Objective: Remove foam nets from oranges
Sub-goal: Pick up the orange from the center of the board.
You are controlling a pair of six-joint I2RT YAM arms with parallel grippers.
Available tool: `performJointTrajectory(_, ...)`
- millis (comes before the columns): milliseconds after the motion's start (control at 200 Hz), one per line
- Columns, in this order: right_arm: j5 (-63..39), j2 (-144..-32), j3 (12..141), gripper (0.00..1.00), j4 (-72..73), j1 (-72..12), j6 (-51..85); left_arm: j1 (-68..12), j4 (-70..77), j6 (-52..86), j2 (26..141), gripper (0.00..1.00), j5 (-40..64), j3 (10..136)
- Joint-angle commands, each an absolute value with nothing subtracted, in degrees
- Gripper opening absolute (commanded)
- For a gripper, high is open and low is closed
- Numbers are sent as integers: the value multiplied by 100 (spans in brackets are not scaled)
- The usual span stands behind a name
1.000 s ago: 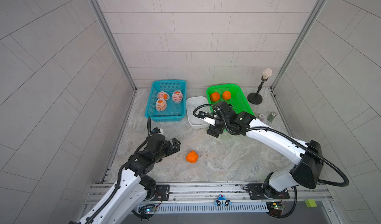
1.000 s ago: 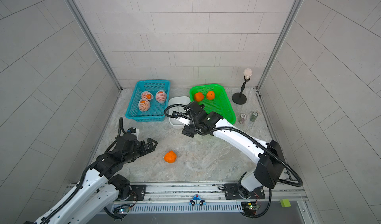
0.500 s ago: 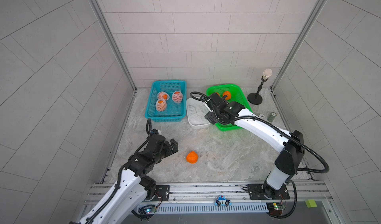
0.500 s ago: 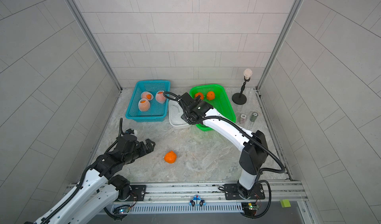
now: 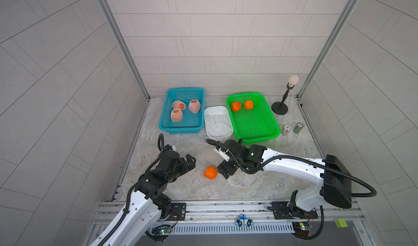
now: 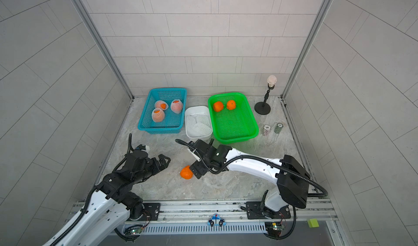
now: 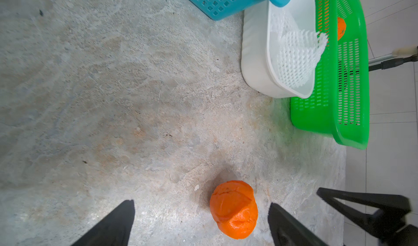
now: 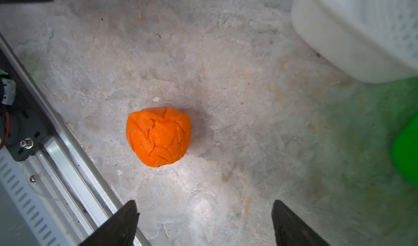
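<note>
One bare orange [image 5: 210, 172] [image 6: 186, 172] lies on the stone table between both arms. My left gripper [image 5: 192, 162] [image 7: 201, 204] is open, a short way left of it; in the left wrist view the orange [image 7: 234, 208] sits near one finger without touching. My right gripper [image 5: 222, 172] [image 8: 204, 203] is open and empty, close beside the orange [image 8: 159, 136] on its right. Three oranges in foam nets [image 5: 176, 115] rest in the blue basket [image 5: 181, 129]. Loose foam nets [image 5: 219, 123] fill the white tub [image 5: 216, 107]. Two bare oranges [image 5: 236, 106] lie in the green basket [image 5: 255, 124].
A black stand with a pale bulb [image 5: 280, 108] occupies the back right corner. Two small chip stacks [image 5: 286, 129] sit right of the green basket. The metal rail [image 5: 214, 208] runs along the table's front edge, close to the loose orange.
My right arm swung back from over the white tub and green basket down to the loose orange's right side. The left arm and the orange stayed put.
</note>
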State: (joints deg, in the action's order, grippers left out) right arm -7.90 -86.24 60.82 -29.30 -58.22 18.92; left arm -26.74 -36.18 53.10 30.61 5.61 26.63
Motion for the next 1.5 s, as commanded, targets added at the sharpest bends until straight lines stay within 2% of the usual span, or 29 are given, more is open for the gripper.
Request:
performJointTrajectory(0,-1235,-8870,6013,94,-2188,-5894,2259,-2639,-3683,5610,2904,98,714,2493)
performJointTrajectory(355,-1624,-9932,6480,93,-1929,-5959,2014,-2645,-3832,5765,2565,98,613,2374)
performJointTrajectory(690,-1706,-10468,6721,89,-1866,-6008,1973,-2646,-3754,5783,2656,98,606,2329)
performJointTrajectory(941,-1617,-10660,6879,81,-1920,-6003,1958,-2646,-3734,5766,2630,98,554,2320)
performJointTrajectory(1241,-1590,-10631,6952,65,-2047,-6003,1977,-2645,-3788,5687,2566,98,459,2374)
performJointTrajectory(1496,-1566,-10349,6954,64,-2187,-6003,2030,-2645,-3708,5501,2674,98,389,2477)
